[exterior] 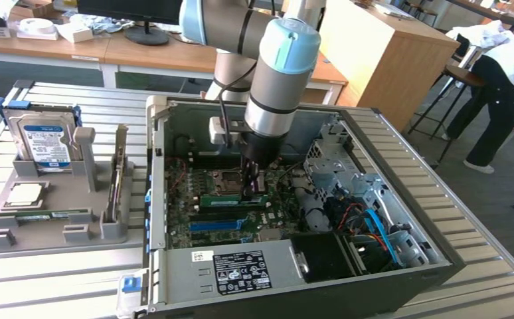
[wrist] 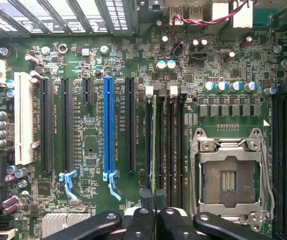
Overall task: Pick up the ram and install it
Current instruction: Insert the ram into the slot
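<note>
- Tool (wrist: 155,196) sits nearest the lens, low over the motherboard inside the computer case (exterior: 390,143).
- Ram (wrist: 154,145) stands on edge in a black memory slot, between the blue slot (wrist: 107,125) and the processor socket (wrist: 231,175).
- Hazard: contact is at one spot only; downward force there may seat one end first, tilting and jamming the stick.
- Hazard: a stick slightly off the slot line would strain the board under pressure.
- Tool state: clenched almost fully, tips pinching the ram partway along.
</note>
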Motion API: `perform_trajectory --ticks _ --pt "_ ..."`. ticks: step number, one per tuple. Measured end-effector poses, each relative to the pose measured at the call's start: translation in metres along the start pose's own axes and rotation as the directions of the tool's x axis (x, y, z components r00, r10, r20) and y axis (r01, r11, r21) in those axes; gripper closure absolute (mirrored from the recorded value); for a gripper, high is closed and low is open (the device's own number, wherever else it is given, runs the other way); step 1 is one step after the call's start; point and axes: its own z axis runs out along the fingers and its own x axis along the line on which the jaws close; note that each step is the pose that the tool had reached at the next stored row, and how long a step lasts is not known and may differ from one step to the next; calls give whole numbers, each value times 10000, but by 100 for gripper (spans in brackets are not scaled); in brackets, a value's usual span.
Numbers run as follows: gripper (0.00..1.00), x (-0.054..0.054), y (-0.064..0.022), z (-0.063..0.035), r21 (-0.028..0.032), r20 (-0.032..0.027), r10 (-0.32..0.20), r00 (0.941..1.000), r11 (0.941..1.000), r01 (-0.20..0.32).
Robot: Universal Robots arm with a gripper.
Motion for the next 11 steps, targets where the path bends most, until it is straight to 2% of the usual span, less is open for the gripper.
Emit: perform_trajectory --ticks 11 --pt "89 0 -6 -19 -2 -1 -9 10000 10000 9"
